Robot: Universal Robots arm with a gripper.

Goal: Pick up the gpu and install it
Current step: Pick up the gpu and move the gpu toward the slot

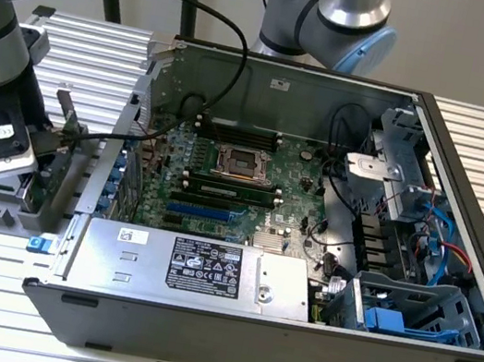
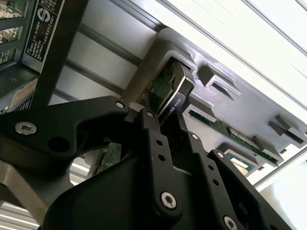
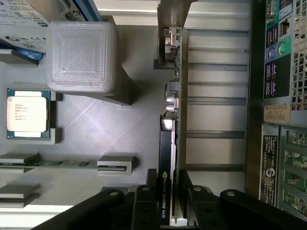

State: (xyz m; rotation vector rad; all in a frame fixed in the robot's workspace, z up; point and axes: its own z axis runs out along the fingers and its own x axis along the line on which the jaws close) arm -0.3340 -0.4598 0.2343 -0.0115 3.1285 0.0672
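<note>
The gripper's black fingers (image 3: pixel 144 206) sit closest in both wrist views, and they are drawn in narrow, one on each side of the gpu (image 3: pixel 169 143), pressing its black cooler face and its green board face. The gripper (image 3: pixel 169 191) grips the card at one end. The rest of the card runs straight out past the fingertips, standing on edge, with its silver bracket at the end farthest from the hand.

In the second wrist view the gripper (image 2: pixel 165 117) clasps the gpu (image 2: pixel 168 86) right at a raised post of the grey fixture tray (image 2: pixel 240 110); whether the card has left its slot I cannot tell.

To one side of the hand, on the tray (image 3: pixel 120 124), lie a CPU (image 3: pixel 28 113) and a clear ribbed block (image 3: pixel 81 57). On the hand's other side is the open computer case (image 1: pixel 468 174), just beside the gripper (image 1: pixel 49 168) and gpu (image 1: pixel 57 191), with the motherboard (image 1: pixel 224 178) inside.
</note>
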